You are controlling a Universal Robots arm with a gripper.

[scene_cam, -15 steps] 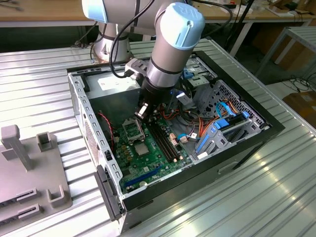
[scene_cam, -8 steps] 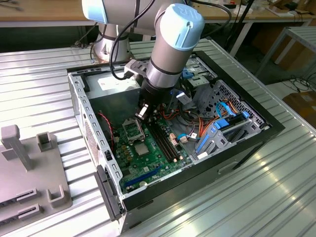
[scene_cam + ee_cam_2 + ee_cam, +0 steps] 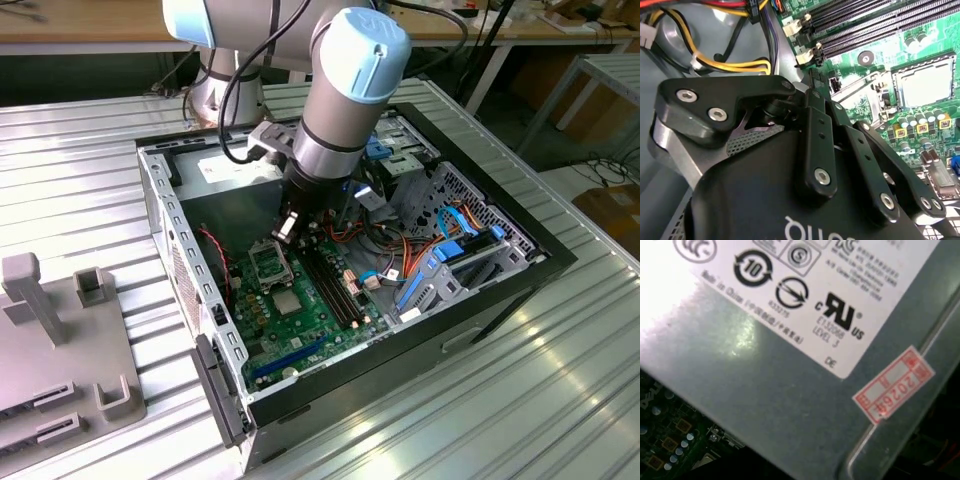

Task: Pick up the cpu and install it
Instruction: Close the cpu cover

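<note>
Here the gripper (image 3: 287, 226) hangs just above the socket (image 3: 267, 262); its jaws are shut.

One arm (image 3: 340, 100) reaches into one open computer case (image 3: 160, 200) on the bench (image 3: 80, 200). One green motherboard (image 3: 290, 320) lies below the jaws, carrying one cpu (image 3: 926, 85) and four long black memory slots (image 3: 335, 285). One grey fixture block (image 3: 60, 350) sits well apart from the jaws.

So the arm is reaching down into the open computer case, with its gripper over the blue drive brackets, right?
Not quite. The arm does reach down into the open computer case, but the exterior view shows its gripper over the green motherboard, beside the memory slots, not over the blue drive brackets.
</note>
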